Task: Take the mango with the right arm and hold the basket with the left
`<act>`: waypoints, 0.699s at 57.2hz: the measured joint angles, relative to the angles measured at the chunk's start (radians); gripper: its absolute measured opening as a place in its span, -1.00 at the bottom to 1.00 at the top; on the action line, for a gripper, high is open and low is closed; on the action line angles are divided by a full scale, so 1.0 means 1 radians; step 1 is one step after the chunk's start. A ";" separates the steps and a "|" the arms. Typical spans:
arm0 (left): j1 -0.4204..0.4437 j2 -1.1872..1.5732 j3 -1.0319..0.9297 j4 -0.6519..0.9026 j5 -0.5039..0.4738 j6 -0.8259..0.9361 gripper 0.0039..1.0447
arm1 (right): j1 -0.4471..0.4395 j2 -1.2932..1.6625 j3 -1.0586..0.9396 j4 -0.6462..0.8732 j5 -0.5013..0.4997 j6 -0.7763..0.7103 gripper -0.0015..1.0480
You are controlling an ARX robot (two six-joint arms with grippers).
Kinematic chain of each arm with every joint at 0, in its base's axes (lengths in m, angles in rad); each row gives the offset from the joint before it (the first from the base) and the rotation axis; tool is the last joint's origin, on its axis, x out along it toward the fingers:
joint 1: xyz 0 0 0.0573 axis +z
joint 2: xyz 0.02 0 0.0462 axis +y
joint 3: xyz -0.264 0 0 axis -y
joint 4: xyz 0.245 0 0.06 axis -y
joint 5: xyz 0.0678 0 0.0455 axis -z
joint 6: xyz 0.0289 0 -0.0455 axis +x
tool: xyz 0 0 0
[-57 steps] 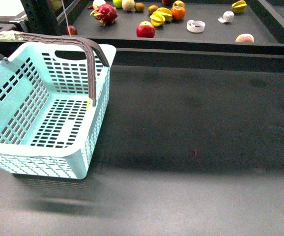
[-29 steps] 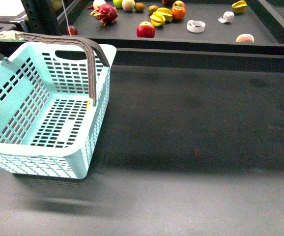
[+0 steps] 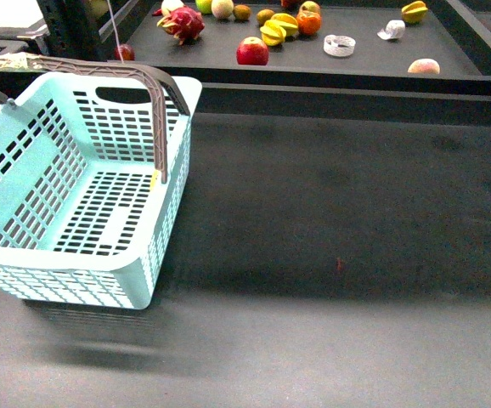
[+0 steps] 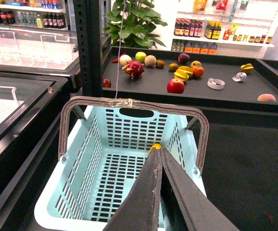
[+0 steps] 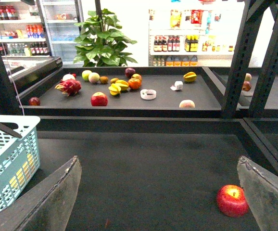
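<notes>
The basket (image 3: 76, 204) is pale turquoise with slotted walls and a grey-brown handle (image 3: 101, 72). It sits on a dark grey desk (image 3: 330, 212). On the black shelf (image 3: 356, 59) lie a red apple (image 3: 251, 52), a magenta dragon fruit (image 3: 182, 23) and yellow star fruits (image 3: 275, 30).

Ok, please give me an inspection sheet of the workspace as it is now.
Surface: dark table, a small red speck and a red apple.
Job's things: blue basket with a yellow fruit in it, at left; likely mango, pale oval fruit on rear shelf.
Clutter: red apple on table; dragon fruit, star fruits, tape roll on shelf.
Grippers: left gripper shut, over basket; right gripper open, empty.
Cables: thin cord hanging.
Surroundings: potted plant, bottle shelves.
</notes>
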 joint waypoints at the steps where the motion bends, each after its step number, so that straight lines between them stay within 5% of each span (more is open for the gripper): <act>1: 0.000 -0.013 0.000 -0.012 0.000 0.000 -0.93 | 0.000 0.000 0.000 0.000 0.000 0.000 0.85; 40: 0.000 -0.358 -0.001 -0.344 0.000 0.002 -0.93 | 0.000 0.000 0.000 0.000 0.000 0.000 0.85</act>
